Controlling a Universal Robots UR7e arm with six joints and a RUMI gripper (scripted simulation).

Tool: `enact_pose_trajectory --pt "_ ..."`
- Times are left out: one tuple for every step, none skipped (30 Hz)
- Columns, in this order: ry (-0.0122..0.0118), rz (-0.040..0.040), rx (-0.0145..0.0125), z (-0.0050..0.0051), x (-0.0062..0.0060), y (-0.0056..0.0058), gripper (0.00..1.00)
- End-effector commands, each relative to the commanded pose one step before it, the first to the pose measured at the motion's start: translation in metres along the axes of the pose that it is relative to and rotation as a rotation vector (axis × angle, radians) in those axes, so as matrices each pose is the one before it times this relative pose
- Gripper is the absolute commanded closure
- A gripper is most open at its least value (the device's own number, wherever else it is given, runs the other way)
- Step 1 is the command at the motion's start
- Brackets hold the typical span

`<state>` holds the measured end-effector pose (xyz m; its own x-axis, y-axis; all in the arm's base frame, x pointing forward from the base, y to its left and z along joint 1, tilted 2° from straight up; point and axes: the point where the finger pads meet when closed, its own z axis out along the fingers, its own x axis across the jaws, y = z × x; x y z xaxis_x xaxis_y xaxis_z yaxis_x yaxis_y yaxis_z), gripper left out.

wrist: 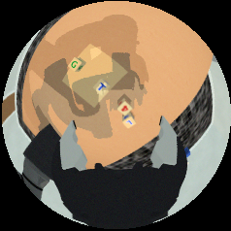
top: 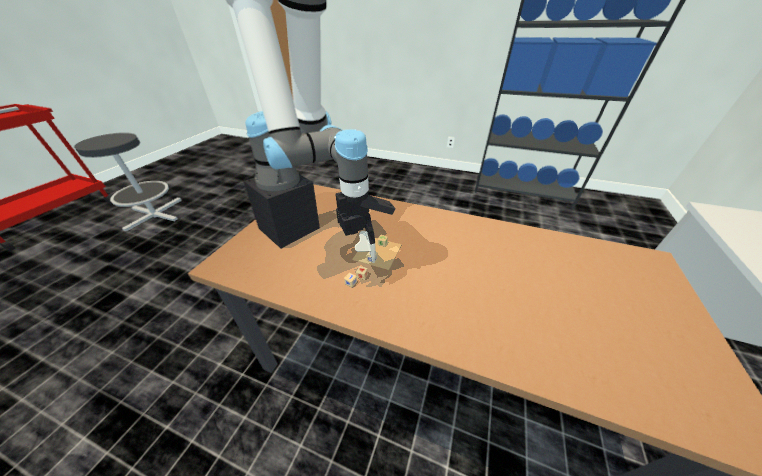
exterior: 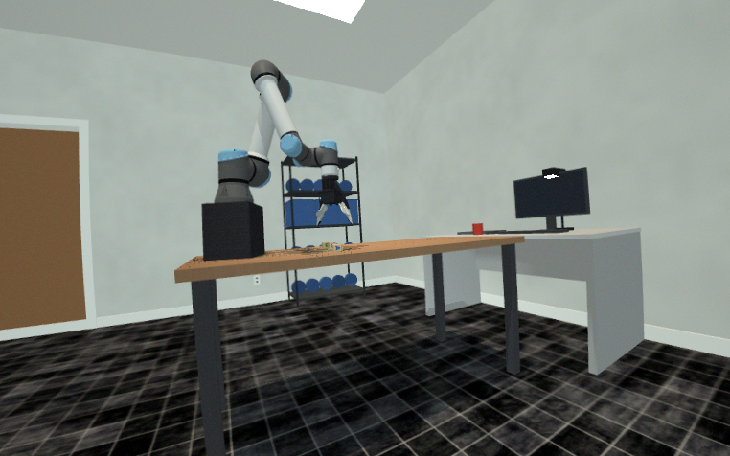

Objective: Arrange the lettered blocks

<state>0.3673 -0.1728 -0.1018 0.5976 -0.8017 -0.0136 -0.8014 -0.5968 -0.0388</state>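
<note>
Claw (top: 367, 251) (exterior: 334, 223) (wrist: 117, 118) released, two fingers spread wide, nothing between them, poised above the blocks and pointing down toward the tabletop. Arm (top: 268, 65) (exterior: 280, 107), one, climbs from its pedestal, folds over at a high elbow and drops to the wrist. Working left to right from above: one red cart (top: 34, 204) at far left, then one round-seated stool (top: 107, 143), then one black pedestal (top: 283, 219) (exterior: 215, 232) on the left part of the wooden table (top: 490, 296) (exterior: 413, 249). Blocks, four in all, to the pedestal's right. Leftmost and nearest, a blue-marked block (top: 350, 280) (wrist: 128, 121), its mark too small to read surely; close beside it, a red-marked block (top: 362, 272) (wrist: 124, 108), top also unclear. Both off the one yellowish mat (top: 388, 260) (wrist: 114, 73). T block (top: 370, 258) (wrist: 102, 87), blue letter up, on the mat toward its near side, partly behind a finger from above. G block (top: 382, 240) (wrist: 75, 64), green letter up, at the mat's far edge, apart from the T; cannot tell if fully on. Farther right, at the wall, one shelf rack (top: 585, 96) (exterior: 357, 181): three blue bins, five blue rounds on each of the two lowest shelves. One pale desk (top: 727, 284) (exterior: 617, 284) at right.
</note>
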Motion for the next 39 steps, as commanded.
enact_pose_trajectory --pt "-0.00121 0.13925 -0.00346 0.00131 0.00378 0.00815 0.00" --pt "-0.00008 0.01645 -0.00002 0.00008 0.00076 0.00093 0.00" --pt "-0.00008 0.01649 -0.00002 0.00008 0.00077 0.00093 0.00" --pt "-0.00007 0.01664 -0.00002 0.00008 0.00080 0.00093 0.00" --pt "-0.00002 0.01629 0.00000 0.00007 0.00083 0.00089 0.00" --pt "-0.00003 0.01720 0.00000 0.00007 0.00088 0.00094 0.00" --pt "-0.00002 0.01674 0.00000 0.00007 0.00087 0.00090 0.00" --pt "0.00000 0.01638 0.00001 0.00006 0.00087 0.00087 0.00" --pt "0.00000 0.01689 0.00001 0.00006 0.00091 0.00089 0.00" --pt "0.00000 0.01675 0.00001 0.00006 0.00092 0.00087 0.00" --pt "0.00009 0.01642 0.00004 0.00002 0.00095 0.00083 0.00" --pt "0.00011 0.01673 0.00005 0.00002 0.00098 0.00083 0.00" --pt "0.00000 0.00000 0.00000 0.00000 0.00000 0.00000 0.00" --pt "0.00000 0.00000 0.00000 0.00000 0.00000 0.00000 0.00" --pt "0.00029 0.04993 0.00014 0.00006 0.00294 0.00249 0.00" --pt "0.00007 0.01468 0.00004 0.00002 0.00089 0.00070 0.00" --pt "-0.00001 0.01413 0.00001 0.00005 0.00083 0.00068 0.00" --pt "-0.00012 0.01523 -0.00005 0.00009 0.00086 0.00075 0.00" --pt "-0.00013 0.01681 -0.00005 0.00010 0.00096 0.00082 0.00" --pt "-0.00011 0.01627 -0.00004 0.00009 0.00095 0.00078 0.00" --pt "-0.00006 0.01680 -0.00002 0.00008 0.00101 0.00078 0.00" --pt "-0.00006 0.01707 -0.00002 0.00008 0.00104 0.00078 0.00" --pt "-0.00005 0.01661 -0.00001 0.00007 0.00103 0.00075 0.00" --pt "-0.00002 0.01623 0.00000 0.00006 0.00102 0.00072 0.00" --pt "-0.00002 0.01701 0.00000 0.00006 0.00108 0.00074 0.00" --pt "0.00001 0.01644 0.00002 0.00005 0.00107 0.00069 0.00" --pt "0.00004 0.01691 0.00004 0.00004 0.00112 0.00069 0.00" --pt "0.00004 0.01690 0.00004 0.00004 0.00113 0.00068 0.00" --pt "0.00006 0.01663 0.00006 0.00003 0.00113 0.00065 0.00" --pt "0.00000 0.00000 0.00000 0.00000 0.00000 0.00000 0.00" --pt "0.00000 0.00000 0.00000 0.00000 0.00000 0.00000 0.00" --pt "0.00015 0.04137 0.00014 0.00007 0.00284 0.00160 0.00" --pt "0.00007 0.02278 0.00007 0.00004 0.00159 0.00084 0.00" --pt "-0.00001 0.01448 0.00000 0.00005 0.00100 0.00054 0.00" --pt "-0.00008 0.01510 -0.00004 0.00008 0.00102 0.00057 0.00" --pt "-0.00008 0.01605 -0.00005 0.00008 0.00109 0.00060 0.00" --pt "0.00000 0.01610 0.00002 0.00005 0.00114 0.00056 0.00" --pt "0.00000 0.01693 0.00002 0.00005 0.00121 0.00057 0.00" --pt "-0.00003 0.01670 0.00000 0.00006 0.00118 0.00056 0.00"
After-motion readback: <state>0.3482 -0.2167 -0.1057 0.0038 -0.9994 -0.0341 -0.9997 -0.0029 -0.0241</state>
